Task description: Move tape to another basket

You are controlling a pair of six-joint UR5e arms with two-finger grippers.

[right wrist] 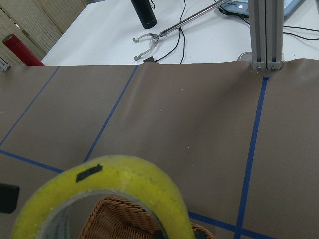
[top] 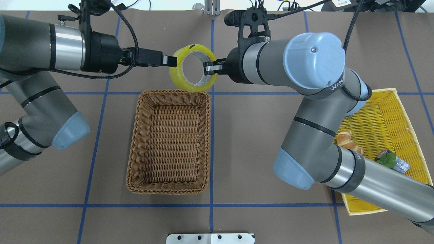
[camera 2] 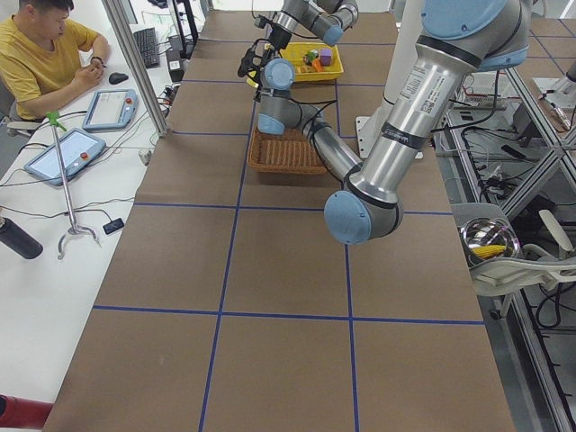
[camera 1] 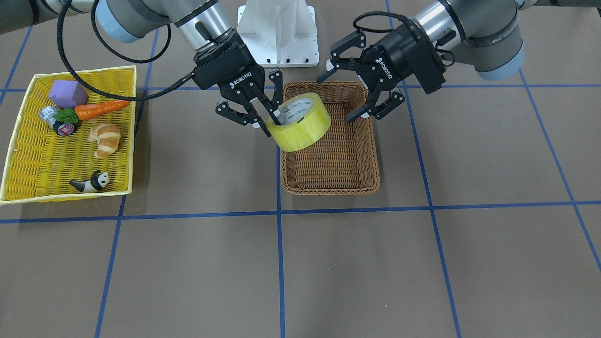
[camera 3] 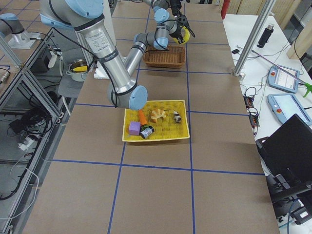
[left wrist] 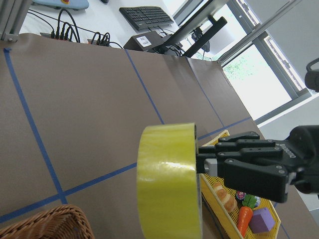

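Tape point(camera 1: 301, 133) wall between right jaws

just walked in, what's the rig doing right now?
The right gripper is shut on the tape, one finger through its core. It holds the tape in the air by the brown basket, not yet set in it. The left gripper is open close beside the tape, not gripping it. The other items lie in the yellow tray.

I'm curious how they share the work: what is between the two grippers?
The tape: the right gripper holds one side of it, and the open left gripper is at the other side. The overhead view shows this.
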